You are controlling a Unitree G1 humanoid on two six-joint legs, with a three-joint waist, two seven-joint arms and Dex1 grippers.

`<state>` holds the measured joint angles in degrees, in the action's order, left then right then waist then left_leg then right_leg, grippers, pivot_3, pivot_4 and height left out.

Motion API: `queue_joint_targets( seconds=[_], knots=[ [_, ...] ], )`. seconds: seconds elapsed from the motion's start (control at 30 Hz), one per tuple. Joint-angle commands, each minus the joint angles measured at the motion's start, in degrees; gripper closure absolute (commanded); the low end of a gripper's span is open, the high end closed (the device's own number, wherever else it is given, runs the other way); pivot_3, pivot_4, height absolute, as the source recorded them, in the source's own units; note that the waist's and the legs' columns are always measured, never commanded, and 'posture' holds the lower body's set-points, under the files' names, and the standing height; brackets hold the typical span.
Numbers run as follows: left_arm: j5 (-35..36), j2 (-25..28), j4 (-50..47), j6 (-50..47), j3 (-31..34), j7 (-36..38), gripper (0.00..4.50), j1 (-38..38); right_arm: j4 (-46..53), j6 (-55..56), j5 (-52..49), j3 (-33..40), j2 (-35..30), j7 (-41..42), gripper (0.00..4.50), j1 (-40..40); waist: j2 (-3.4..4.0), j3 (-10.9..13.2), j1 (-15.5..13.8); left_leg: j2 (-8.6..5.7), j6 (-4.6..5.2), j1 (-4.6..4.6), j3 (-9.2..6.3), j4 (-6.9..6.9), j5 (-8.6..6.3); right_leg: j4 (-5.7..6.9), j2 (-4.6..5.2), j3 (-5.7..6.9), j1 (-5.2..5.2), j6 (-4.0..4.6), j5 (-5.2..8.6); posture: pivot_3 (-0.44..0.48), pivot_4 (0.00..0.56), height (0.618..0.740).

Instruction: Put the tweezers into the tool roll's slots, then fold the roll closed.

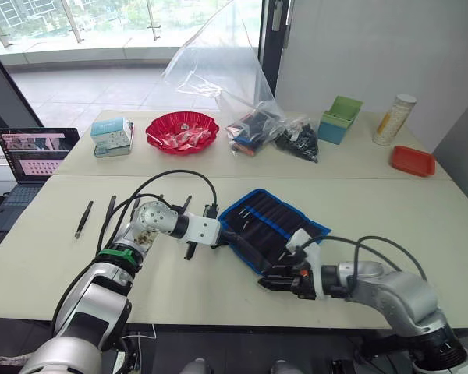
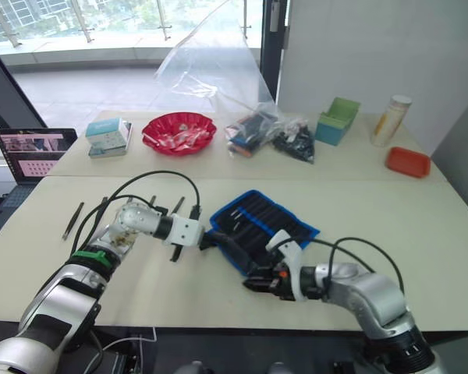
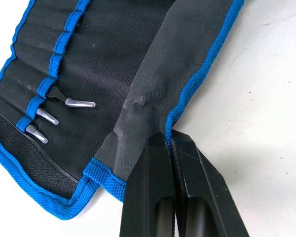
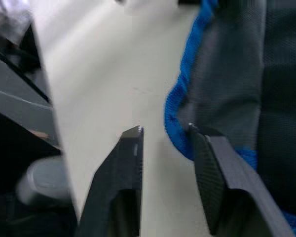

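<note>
The tool roll (image 1: 274, 224), black with blue edging, lies open on the table's middle. Three tweezers sit in its slots, their silvery tips (image 3: 79, 103) showing in the left wrist view. Several more tweezers (image 1: 83, 219) (image 1: 109, 212) lie loose on the table at the left. My left gripper (image 3: 168, 138) is shut on the blue-edged flap at the roll's left end (image 1: 225, 234). My right gripper (image 1: 265, 285) is open at the roll's near corner. In the right wrist view the blue edge (image 4: 180, 111) sits between its fingers, against the one finger (image 4: 207, 158).
At the back stand a red bowl (image 1: 182, 131), a clear plastic bag (image 1: 242, 86) with dark items, a green box (image 1: 339, 119), a bottle (image 1: 394, 118) and a red tray (image 1: 412, 160). A small box (image 1: 111, 136) and a laptop (image 1: 31, 156) are at the left.
</note>
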<state>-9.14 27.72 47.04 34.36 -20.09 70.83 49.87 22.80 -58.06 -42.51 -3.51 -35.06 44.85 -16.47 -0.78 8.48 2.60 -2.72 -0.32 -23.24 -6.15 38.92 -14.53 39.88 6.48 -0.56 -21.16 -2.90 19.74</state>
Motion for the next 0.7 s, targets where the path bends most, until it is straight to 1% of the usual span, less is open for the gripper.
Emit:
queue_joint_targets(
  seconds=[0.03, 0.1, 0.13, 0.33, 0.37, 0.5, 0.6, 0.63, 0.7],
  knots=[
    [-1.04, 0.59, 0.07, 0.63, -0.5, -0.63, 4.5, -0.43, 1.45, -0.27, -8.76, 8.8, 2.34, -0.1, 1.97, -2.43, 0.0, 0.0, -0.02, 0.01, 0.0, 0.01, 0.0, 0.01, 0.0, 0.01, -0.01, 0.0, 0.01, 0.0, 0.0, 0.0, 0.15, 0.74],
    [-0.81, 0.37, 0.04, 0.98, -0.44, -0.85, 4.5, -0.41, -0.33, -0.44, -9.53, 10.13, 4.25, -2.55, 1.97, -3.53, 0.0, 0.0, 0.0, 0.01, 0.0, 0.07, 0.0, 0.0, 0.0, 0.07, -0.01, -0.01, 0.03, 0.0, 0.0, 0.0, 0.15, 0.74],
    [-0.78, 0.32, 0.08, 1.14, -0.43, -0.96, 4.5, -0.31, -1.26, 0.32, -8.29, 9.72, 5.03, -3.64, 2.2, -3.75, 0.0, 0.0, 0.01, 0.01, 0.0, 0.08, -0.01, 0.0, 0.0, 0.11, -0.01, -0.01, 0.03, 0.0, 0.0, 0.0, 0.15, 0.74],
    [-0.31, 0.47, 1.08, 1.2, 0.27, -1.43, 4.5, 0.74, -6.02, 6.56, 2.2, 1.01, 7.05, -5.62, 4.27, -3.73, 0.0, -0.01, 0.07, -0.06, -0.01, 0.07, 0.0, 0.02, 0.01, 0.16, 0.04, -0.04, -0.01, -0.01, 0.0, 0.0, 0.15, 0.74],
    [0.07, 0.43, 1.08, 0.77, 0.46, -1.18, 4.5, 0.63, -7.01, 7.6, 4.01, -0.79, 7.59, -5.86, 4.47, -3.46, 0.0, -0.01, 0.09, -0.05, -0.01, 0.07, 0.0, 0.01, 0.01, 0.18, 0.03, -0.04, -0.01, -0.01, 0.0, 0.0, 0.15, 0.74],
    [0.62, 0.46, 0.82, 0.1, 0.68, -1.01, 4.5, 0.37, -9.41, 10.76, 9.04, -5.25, 8.53, -5.8, 4.47, -2.08, 0.0, -0.01, 0.12, -0.06, -0.01, 0.07, -0.01, 0.03, 0.01, 0.18, 0.04, -0.04, -0.02, -0.01, 0.01, 0.0, 0.15, 0.74],
    [1.16, 1.0, -0.85, -5.4, 1.21, -0.73, 4.5, -0.53, -13.04, 15.22, 17.51, -12.14, 5.63, -4.81, 4.47, -1.14, 0.01, -0.02, 0.2, -0.06, -0.01, 0.08, -0.02, 0.03, 0.02, 0.19, 0.03, -0.04, -0.02, -0.02, 0.01, 0.0, 0.15, 0.74],
    [3.46, 1.34, -3.26, -8.32, 1.84, 1.63, 4.21, -1.66, -14.78, 16.91, 20.11, -13.62, 4.92, -4.96, 4.49, -1.28, -0.03, -0.04, 0.27, -0.06, -0.01, 0.1, -0.02, 0.03, 0.02, 0.19, 0.03, -0.05, -0.01, -0.02, 0.01, 0.0, 0.15, 0.74],
    [10.68, 3.28, -10.89, -18.36, 4.5, 7.76, 3.57, -4.07, -17.41, 18.77, 21.76, -13.71, 4.99, -4.79, 4.5, -1.92, -0.06, -0.07, 0.95, -0.04, -0.01, 0.2, -0.02, 0.01, 0.02, 0.19, 0.01, -0.05, 0.05, -0.02, 0.01, 0.0, 0.15, 0.74]
  ],
)
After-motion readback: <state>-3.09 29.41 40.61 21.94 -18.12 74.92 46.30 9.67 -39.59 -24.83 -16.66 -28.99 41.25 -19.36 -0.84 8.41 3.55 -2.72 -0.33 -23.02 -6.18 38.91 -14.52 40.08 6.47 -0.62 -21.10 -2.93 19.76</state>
